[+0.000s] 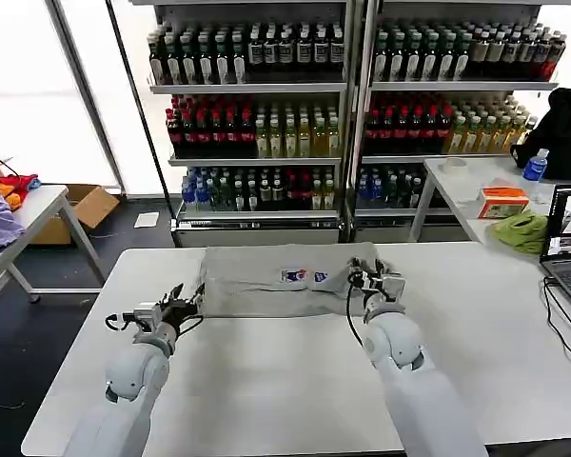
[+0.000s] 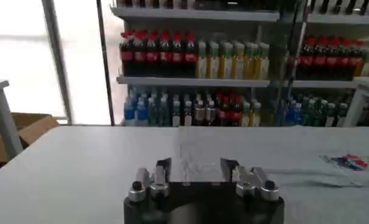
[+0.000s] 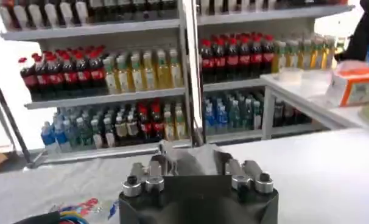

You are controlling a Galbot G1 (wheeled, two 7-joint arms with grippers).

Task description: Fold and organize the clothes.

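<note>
Shelves of bottled drinks (image 1: 266,133) stand behind a white rectangular table (image 1: 266,381). Light-grey short-sleeved T-shirt with small blue-pink chest graphic (image 1: 276,286) lies folded into a flat band on the table's far half, stretching between both grippers. Left gripper (image 1: 187,303) sits at the shirt's left edge, jaws spread apart with a bit of the grey cloth between them, low over the cloth. Right gripper (image 1: 369,278) sits on the shirt's right end; a raised fold of grey cloth stands between its jaws, grip unclear.
</note>
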